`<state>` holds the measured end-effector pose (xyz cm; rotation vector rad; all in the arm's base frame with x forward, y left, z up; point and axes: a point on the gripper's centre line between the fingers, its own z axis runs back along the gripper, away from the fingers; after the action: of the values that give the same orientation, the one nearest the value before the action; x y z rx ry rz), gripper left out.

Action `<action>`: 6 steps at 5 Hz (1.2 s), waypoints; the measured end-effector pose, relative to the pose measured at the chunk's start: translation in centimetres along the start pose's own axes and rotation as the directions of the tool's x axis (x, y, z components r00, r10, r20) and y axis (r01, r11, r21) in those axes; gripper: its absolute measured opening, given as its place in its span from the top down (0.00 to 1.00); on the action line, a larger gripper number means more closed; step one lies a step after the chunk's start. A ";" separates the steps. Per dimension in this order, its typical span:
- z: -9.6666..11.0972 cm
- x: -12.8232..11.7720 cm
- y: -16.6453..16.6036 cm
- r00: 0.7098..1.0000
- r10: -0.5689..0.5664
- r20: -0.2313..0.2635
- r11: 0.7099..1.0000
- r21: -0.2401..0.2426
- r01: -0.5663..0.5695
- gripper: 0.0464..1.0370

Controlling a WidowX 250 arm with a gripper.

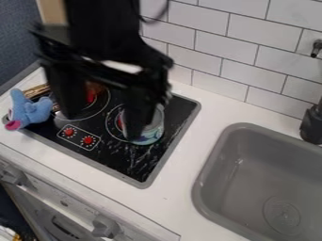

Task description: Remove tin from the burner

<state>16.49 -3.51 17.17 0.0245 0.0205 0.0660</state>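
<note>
My gripper point(104, 126): fingers spread wide, nothing between them.
Tin point(151, 132): on the burner point(113, 129) nearer the sink point(198, 188), partly behind one finger; whether I touch it, cannot tell.

1. The arm point(104, 19) is cut off by the top edge; it and the gripper point(105, 125) are blurred.
2. One finger of the gripper hides part of the tin point(153, 133), which in turn covers some of its burner point(112, 131).
3. The gripper also hides much of the other burner point(106, 103).
4. The sink point(202, 179) and faucet point(311, 124) run off the right edge.
5. Something at the lower left corner point(7, 234) is too cropped to name.
</note>
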 end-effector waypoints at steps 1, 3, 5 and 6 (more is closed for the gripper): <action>-3.1 2.1 0.5 0.999 0.041 -0.034 0.999 -0.014 -0.041 0.04; -8.6 5.3 0.5 0.990 0.141 -0.011 0.990 0.005 -0.141 0.04; -12.5 8.2 1.9 0.997 0.050 -0.052 0.996 0.076 -0.046 0.04; -13.9 9.1 2.8 0.991 -0.054 -0.120 0.992 0.111 0.067 0.04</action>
<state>25.08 0.23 3.19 0.1345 0.1416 0.0052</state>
